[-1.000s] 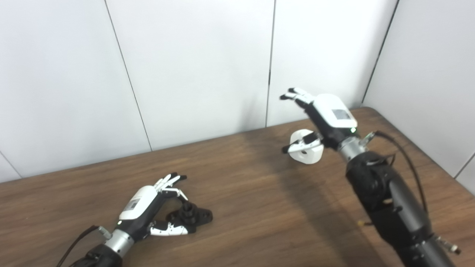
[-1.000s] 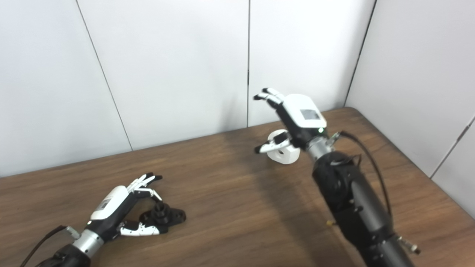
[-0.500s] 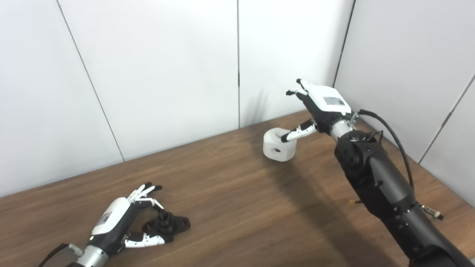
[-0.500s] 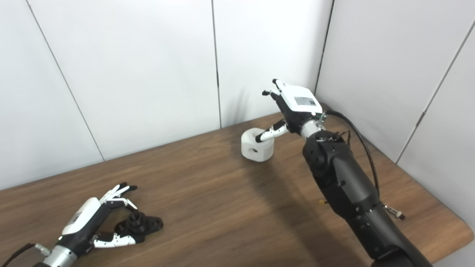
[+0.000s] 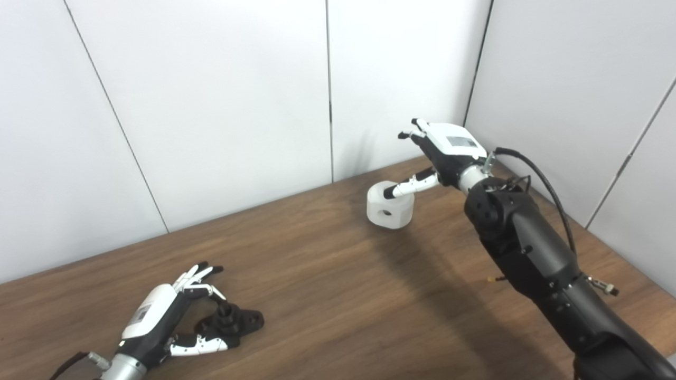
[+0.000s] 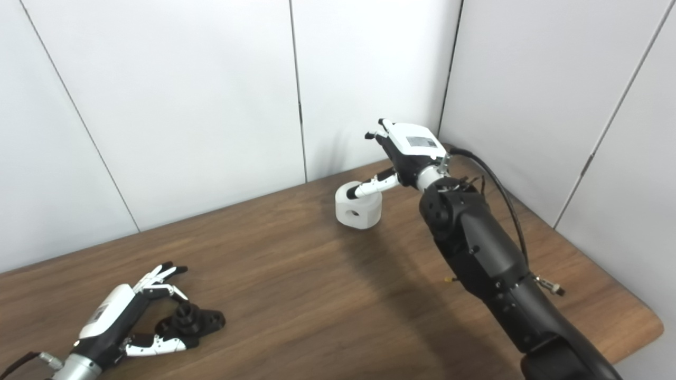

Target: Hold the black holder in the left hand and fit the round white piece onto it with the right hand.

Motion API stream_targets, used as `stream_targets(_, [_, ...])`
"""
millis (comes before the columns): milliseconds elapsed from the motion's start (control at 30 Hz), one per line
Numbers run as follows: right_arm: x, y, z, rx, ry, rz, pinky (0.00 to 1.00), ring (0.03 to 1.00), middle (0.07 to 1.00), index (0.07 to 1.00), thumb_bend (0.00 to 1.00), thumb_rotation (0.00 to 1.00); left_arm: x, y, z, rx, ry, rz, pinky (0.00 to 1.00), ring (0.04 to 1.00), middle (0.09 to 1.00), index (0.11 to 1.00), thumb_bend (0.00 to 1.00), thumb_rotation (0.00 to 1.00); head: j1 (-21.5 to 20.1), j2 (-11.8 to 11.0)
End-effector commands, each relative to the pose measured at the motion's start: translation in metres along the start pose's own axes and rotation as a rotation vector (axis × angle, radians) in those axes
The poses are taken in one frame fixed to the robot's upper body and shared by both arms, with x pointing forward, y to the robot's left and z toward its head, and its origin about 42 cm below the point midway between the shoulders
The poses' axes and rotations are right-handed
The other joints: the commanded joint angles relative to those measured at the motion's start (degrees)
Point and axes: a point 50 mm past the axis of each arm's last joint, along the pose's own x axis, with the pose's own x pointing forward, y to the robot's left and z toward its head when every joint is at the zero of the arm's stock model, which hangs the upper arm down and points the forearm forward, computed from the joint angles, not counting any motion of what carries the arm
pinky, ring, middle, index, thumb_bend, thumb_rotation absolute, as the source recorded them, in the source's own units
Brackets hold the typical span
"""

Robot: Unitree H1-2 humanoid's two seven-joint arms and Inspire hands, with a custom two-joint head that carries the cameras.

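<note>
At 1 o'clock on the brown wooden table (image 5: pixel 338 274), your open right hand (image 5: pixel 441 153) hovers over the rigid, likely light round white plastic piece (image 5: pixel 388 207); pinch its flat sides, while your open left hand (image 5: pixel 158 316) brackets the black plastic holder (image 5: pixel 232 323) at 7 o'clock.

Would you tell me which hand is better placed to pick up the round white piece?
The right hand: it hangs open right over the round white piece; the left hand is far across the table by the black holder.
</note>
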Motion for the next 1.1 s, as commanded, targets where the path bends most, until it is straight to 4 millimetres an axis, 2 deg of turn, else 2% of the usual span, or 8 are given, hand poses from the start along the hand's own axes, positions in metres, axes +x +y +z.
stream_targets(0, [0.007,-0.026,0.006,0.001,-0.005,-0.069,0.86,0.98,1.0,0.878,1.0,0.67,-0.075,-0.057,-0.044,-0.005,0.207,-0.188,1.0,1.0,0.923,0.48,0.52,0.06,0.0,0.0])
stream_targets(433, [0.014,0.0,0.013,0.095,0.031,-0.004,0.84,0.984,1.0,0.896,1.0,0.62,-0.08,-0.056,-0.047,-0.021,0.224,-0.18,1.0,1.0,0.925,0.481,0.52,0.06,0.9,0.4])
stream_targets(633, [0.017,0.002,0.01,0.09,0.043,0.01,0.85,0.983,1.0,0.893,0.98,0.61,-0.082,-0.054,-0.048,-0.022,0.227,-0.176,1.0,1.0,0.924,0.481,0.52,0.06,1.0,0.7])
stream_targets(833, [0.021,0.009,0.006,0.054,0.067,0.028,0.86,0.982,1.0,0.898,0.9,0.58,-0.083,-0.053,-0.048,-0.024,0.225,-0.172,1.0,1.0,0.921,0.481,0.52,0.06,1.0,0.6])
stream_targets(1067, [0.026,0.014,-0.003,0.051,0.101,0.039,0.86,0.982,1.0,0.9,0.91,0.55,-0.085,-0.052,-0.05,-0.015,0.23,-0.18,1.0,1.0,0.926,0.481,0.52,0.06,0.9,0.7])
